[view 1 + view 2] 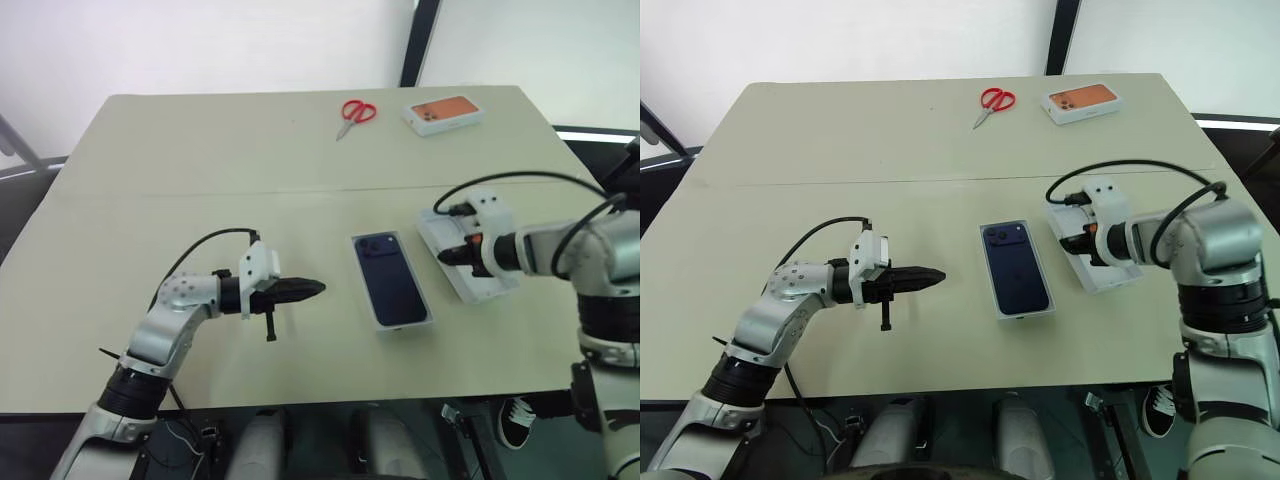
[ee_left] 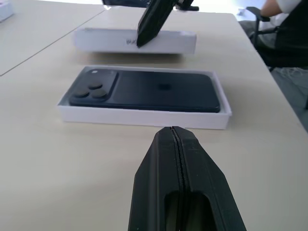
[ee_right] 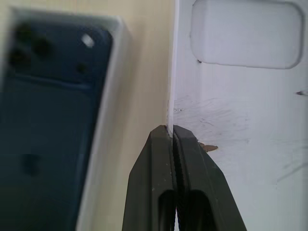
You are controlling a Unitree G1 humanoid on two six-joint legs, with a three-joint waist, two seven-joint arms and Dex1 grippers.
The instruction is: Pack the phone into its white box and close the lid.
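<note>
So the phone (image 1: 389, 277) is already lying back-up in the white box (image 2: 144, 114), camera cluster at the far end, and that box sits out in the middle of the beige counter (image 1: 250, 150). Just to the right of it, with a strip of bare counter between them, is the lid (image 1: 468, 262), lying open side up so you're looking into the plain white inside.

The right pincer (image 3: 172, 132) is down at the lid's wall on the side that faces the phone, and it's pinched onto that thin cardboard edge, one finger on each side of the wall. In the right wrist view the fingers are squeezed tight together with just the white edge running between them.

The left pincer (image 1: 318, 287) is hanging over the counter to the left of the white box, pointing sideways toward it but well short of touching. Its fingers are pressed completely together with nothing in them.

Way at the far end of the counter there's a pair of red scissors (image 1: 355, 114) and an orange-printed box (image 1: 444, 113), well apart from everything else.
</note>
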